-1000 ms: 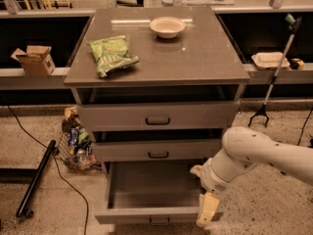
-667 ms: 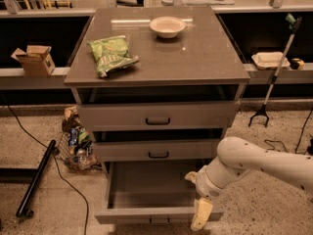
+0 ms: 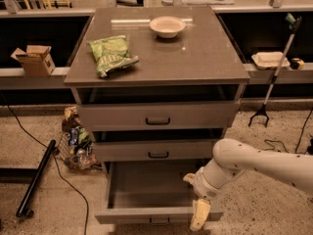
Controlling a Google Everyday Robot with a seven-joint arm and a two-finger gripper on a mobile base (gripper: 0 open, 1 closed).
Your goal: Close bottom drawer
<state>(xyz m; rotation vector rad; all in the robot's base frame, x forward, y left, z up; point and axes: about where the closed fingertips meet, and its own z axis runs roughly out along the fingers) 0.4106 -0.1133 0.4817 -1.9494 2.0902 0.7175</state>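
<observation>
The bottom drawer (image 3: 146, 214) of the grey cabinet (image 3: 156, 58) is pulled out, showing its plain grey tray inside. Its shallow front with a small dark handle (image 3: 159, 222) is at the bottom edge of the view. My white arm comes in from the right. My gripper (image 3: 199, 215) hangs down at the right end of the drawer's front, its cream fingers pointing down over the front edge. The middle drawer (image 3: 158, 150) and top drawer (image 3: 157, 115) are pushed in.
On the cabinet top lie a green chip bag (image 3: 110, 54) and a white bowl (image 3: 167, 26). A basket of trash (image 3: 74, 142) and a black pole (image 3: 34, 179) are on the floor at the left. A grabber tool (image 3: 274, 77) leans at the right.
My gripper and arm have shifted left and a little down, from beside the drawer's right corner to over the right end of its front. The drawer is as far open as before.
</observation>
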